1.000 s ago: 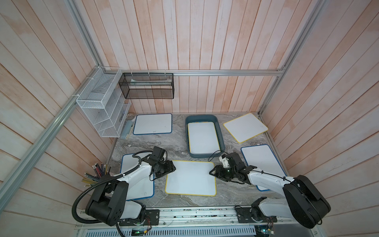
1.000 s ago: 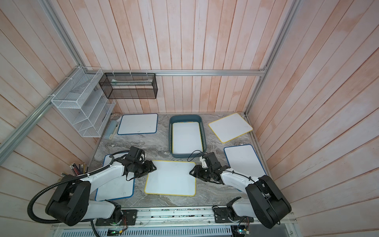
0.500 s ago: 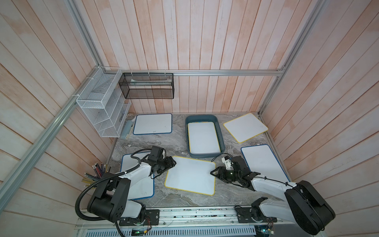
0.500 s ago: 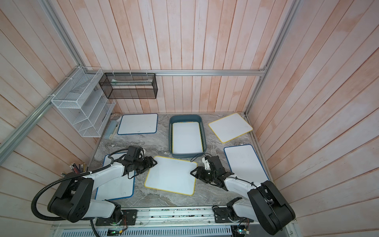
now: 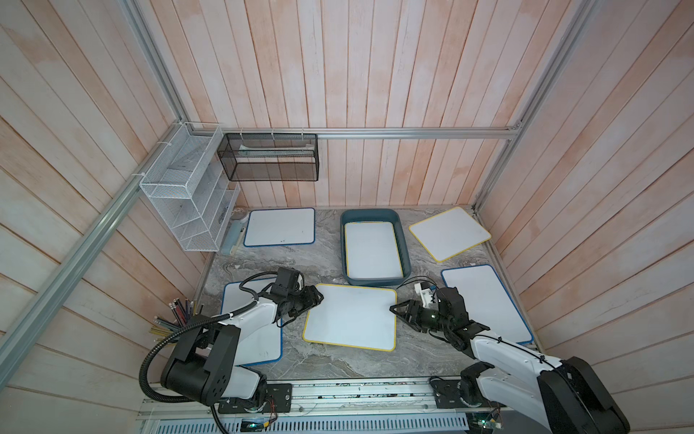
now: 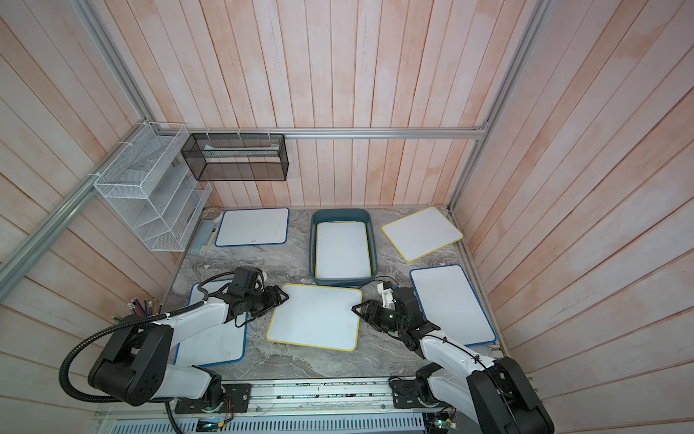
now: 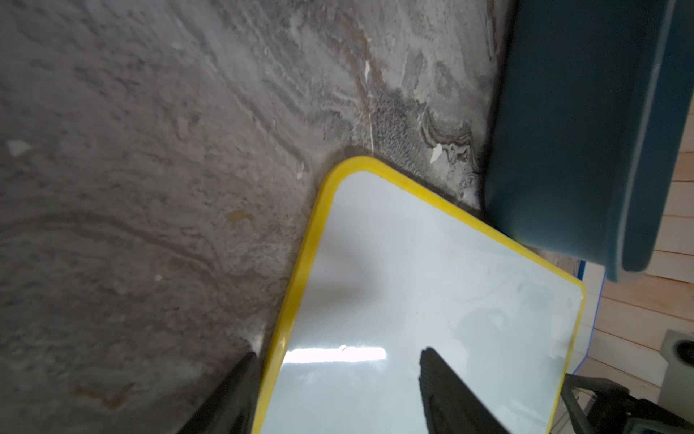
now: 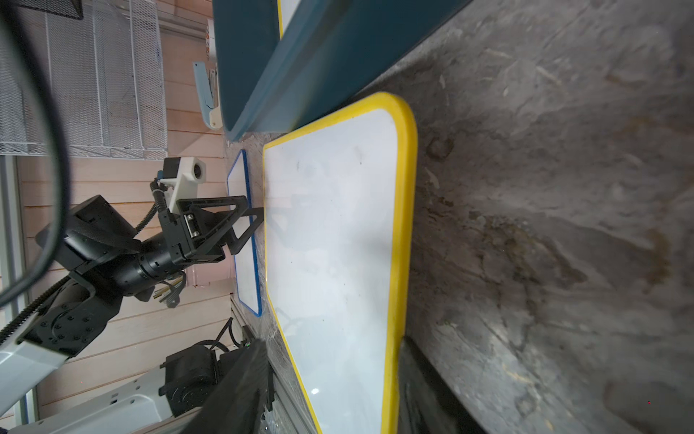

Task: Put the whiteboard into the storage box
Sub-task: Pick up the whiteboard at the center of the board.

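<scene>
Yellow-rimmed whiteboard (image 5: pixel 351 317) lies lower centre, just below the storage box (image 5: pixel 375 281), which already holds a stored board (image 5: pixel 371 250). Left gripper (image 5: pixel 318 298) and right gripper (image 5: pixel 393 309) straddle the whiteboard's side edges, jaws apart, holding it between them. Watch uneven closing: you skew it and it snags the box's near rim.

Pale wood-plank walls (image 5: pixel 375 75) are enclosing a grey marbled counter (image 5: pixel 338 362), aluminium rails (image 5: pixel 413 132) carrying a white wire rack (image 5: pixel 180 195) and black mesh basket (image 5: pixel 268 159).
</scene>
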Controlling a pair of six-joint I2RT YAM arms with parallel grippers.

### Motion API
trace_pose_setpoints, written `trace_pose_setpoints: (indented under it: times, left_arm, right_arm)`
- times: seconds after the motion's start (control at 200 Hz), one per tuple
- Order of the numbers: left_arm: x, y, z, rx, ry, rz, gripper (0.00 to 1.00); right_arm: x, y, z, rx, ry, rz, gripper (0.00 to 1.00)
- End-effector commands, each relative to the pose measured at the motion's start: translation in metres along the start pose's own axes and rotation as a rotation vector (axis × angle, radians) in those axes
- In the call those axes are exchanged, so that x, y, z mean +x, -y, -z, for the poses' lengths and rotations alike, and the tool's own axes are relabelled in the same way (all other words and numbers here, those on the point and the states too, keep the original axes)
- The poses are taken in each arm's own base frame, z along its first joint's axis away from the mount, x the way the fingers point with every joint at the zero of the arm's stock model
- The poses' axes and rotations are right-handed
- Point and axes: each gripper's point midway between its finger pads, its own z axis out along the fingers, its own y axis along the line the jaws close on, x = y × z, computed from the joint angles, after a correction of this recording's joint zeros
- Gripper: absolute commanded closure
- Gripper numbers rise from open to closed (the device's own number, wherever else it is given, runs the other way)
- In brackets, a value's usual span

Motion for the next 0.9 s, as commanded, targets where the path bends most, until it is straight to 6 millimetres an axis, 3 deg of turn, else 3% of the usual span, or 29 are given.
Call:
trace_pose_setpoints:
  times: [0.0,0.165,0.615,0.895]
  left_arm:
    - [0.076,-0.018,-0.013,-0.002,-0.290,0.090,0.31]
    - [0.076,-0.017,-0.014,0.007,-0.291,0.093,0.31]
    - [0.079,-0.016,-0.019,0.028,-0.305,0.103,0.31]
    - [0.077,-0.012,-0.020,0.043,-0.305,0.104,0.31]
  right_arm:
    - [0.010,-0.074,0.009,-0.297,-0.080,0.141,0.44]
    - [0.009,-0.091,0.014,-0.378,-0.079,0.160,0.44]
    - [0.011,-0.106,0.017,-0.457,-0.099,0.181,0.44]
    - [0.004,-0.119,0.008,-0.486,-0.099,0.205,0.44]
